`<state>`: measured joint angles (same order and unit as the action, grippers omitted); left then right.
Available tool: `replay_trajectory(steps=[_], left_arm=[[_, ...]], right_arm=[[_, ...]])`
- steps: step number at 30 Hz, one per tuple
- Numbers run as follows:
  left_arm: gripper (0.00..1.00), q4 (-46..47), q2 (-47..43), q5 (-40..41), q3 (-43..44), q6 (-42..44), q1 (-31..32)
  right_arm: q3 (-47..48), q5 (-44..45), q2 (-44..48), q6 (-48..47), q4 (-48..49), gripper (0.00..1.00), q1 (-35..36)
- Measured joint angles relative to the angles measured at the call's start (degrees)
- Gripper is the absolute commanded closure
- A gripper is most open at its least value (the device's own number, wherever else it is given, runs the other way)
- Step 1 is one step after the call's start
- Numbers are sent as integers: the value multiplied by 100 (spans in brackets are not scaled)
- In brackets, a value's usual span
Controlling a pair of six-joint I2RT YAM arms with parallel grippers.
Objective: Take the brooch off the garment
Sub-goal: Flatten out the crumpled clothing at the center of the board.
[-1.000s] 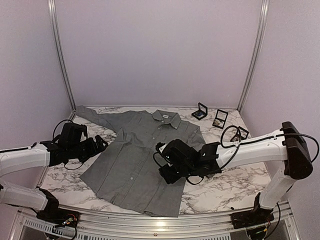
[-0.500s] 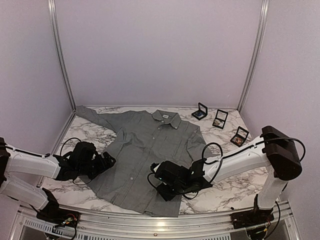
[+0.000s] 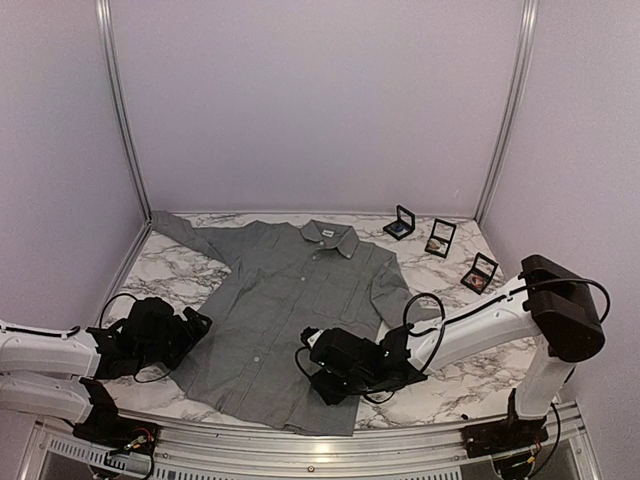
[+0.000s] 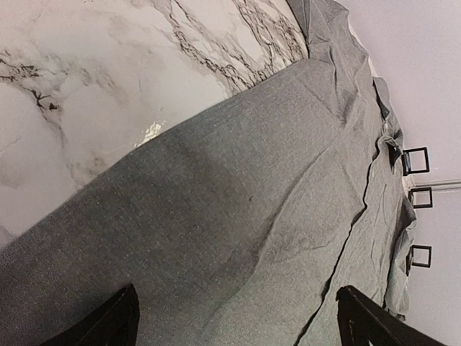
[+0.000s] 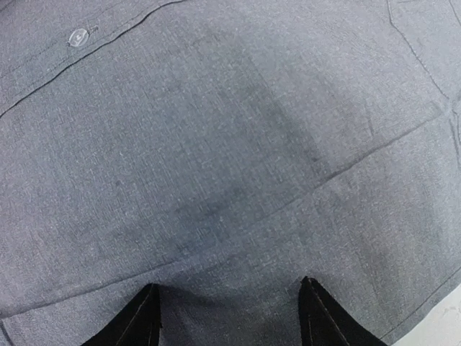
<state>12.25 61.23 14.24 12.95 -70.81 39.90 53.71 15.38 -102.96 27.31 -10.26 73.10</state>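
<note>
Overhead and wrist views of the work cell. The grey long-sleeved button-up shirt (image 3: 285, 295) lies flat and face up across the middle of the white marble-patterned table top (image 3: 480, 365), collar (image 3: 331, 235) toward the rear wall and hem toward the arm bases. One sleeve (image 3: 190, 233) stretches to the rear left corner; the other (image 3: 392, 290) is folded along the right side of the body. A small pale neck label (image 3: 329, 236) sits inside the collar, its writing too small to read; no other lettering is legible on the cloth. Three small black open boxes (image 3: 400, 223), (image 3: 439, 238), (image 3: 480, 272) stand in a diagonal row at the rear right, clear of the shirt; their contents cannot be identified. The left gripper (image 3: 197, 325) hangs low at the shirt's left edge, jaws spread to their widest, with nothing between them; its wrist view shows only grey cloth and marble between the fingertips (image 4: 122, 321). The right gripper (image 3: 318, 358) sits low over the lower front panel, beside the placket, jaws moderately apart and grasping nothing; its wrist view shows bare weave between the fingertips (image 5: 144, 321) and one pale round button (image 5: 78, 34) at upper left. Whether either gripper touches the cloth cannot be told.
</note>
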Motion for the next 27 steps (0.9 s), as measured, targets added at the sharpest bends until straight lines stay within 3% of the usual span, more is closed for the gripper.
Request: replay_trajectory(steps=[15, 21, 27], left_arm=[[1, -1696, -1115, 321, 39, -308, 105], [1, -2337, -1139, 396, 938, 450, 105], [1, -2328, -728, 391, 2221, 1600, 105]], right_arm=[[-107, 15, 166, 575, -109, 35, 616], [-98, -59, 629, 614, -728, 32, 428], [369, 109, 1292, 455, -914, 23, -186]])
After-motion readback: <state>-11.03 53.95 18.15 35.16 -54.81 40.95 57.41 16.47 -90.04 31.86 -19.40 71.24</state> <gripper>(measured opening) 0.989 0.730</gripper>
